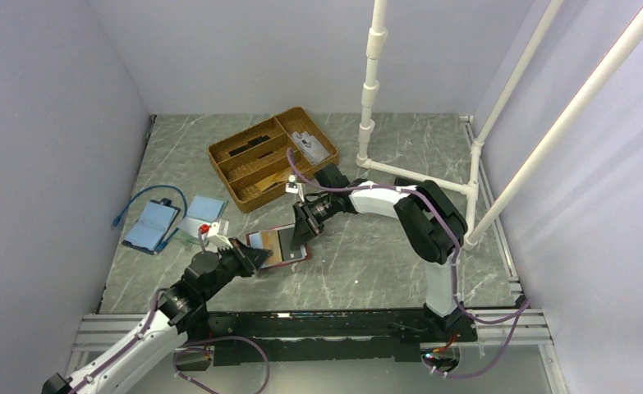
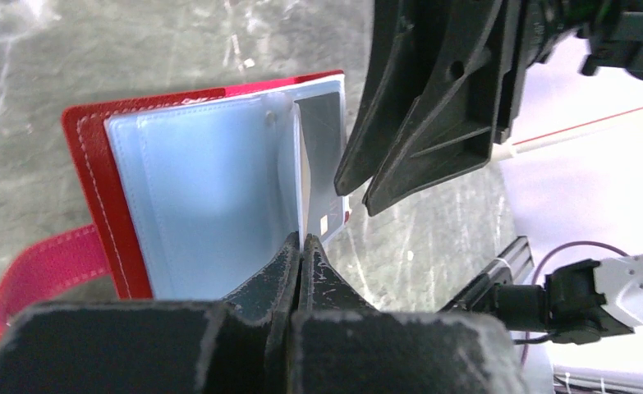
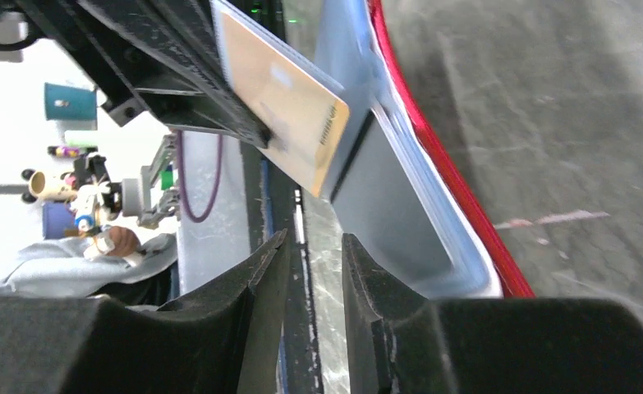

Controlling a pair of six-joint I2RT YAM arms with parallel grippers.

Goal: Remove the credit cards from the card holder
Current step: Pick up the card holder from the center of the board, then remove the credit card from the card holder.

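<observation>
Grey marble table (image 1: 383, 263), pale walls round it. Left gripper (image 2: 301, 246) is clenched on the edge of a tan card (image 3: 281, 107), low centre of its own wrist view. The right wrist view shows that card poking out of the black fingers at upper left, tilted, lower corner just in front of the pale lining. Looks mostly clear of its pocket; can't tell if fully.

Right gripper (image 3: 311, 242) is parted a little with nothing between the fingers, tips at the right edge of the card holder (image 2: 88, 164). Likely there to pin the holder down or take the card over. Whether it touches, cannot tell.

Holder lies open on the table, centre of the top view, between both grippers, red strap (image 2: 39, 267) trailing to lower left. A dark card (image 2: 322, 123) sits in a pocket by the right gripper, so the task is part done at best.

Further out: wicker tray (image 1: 252, 164) above centre, blue booklet (image 1: 149, 227) at left.
</observation>
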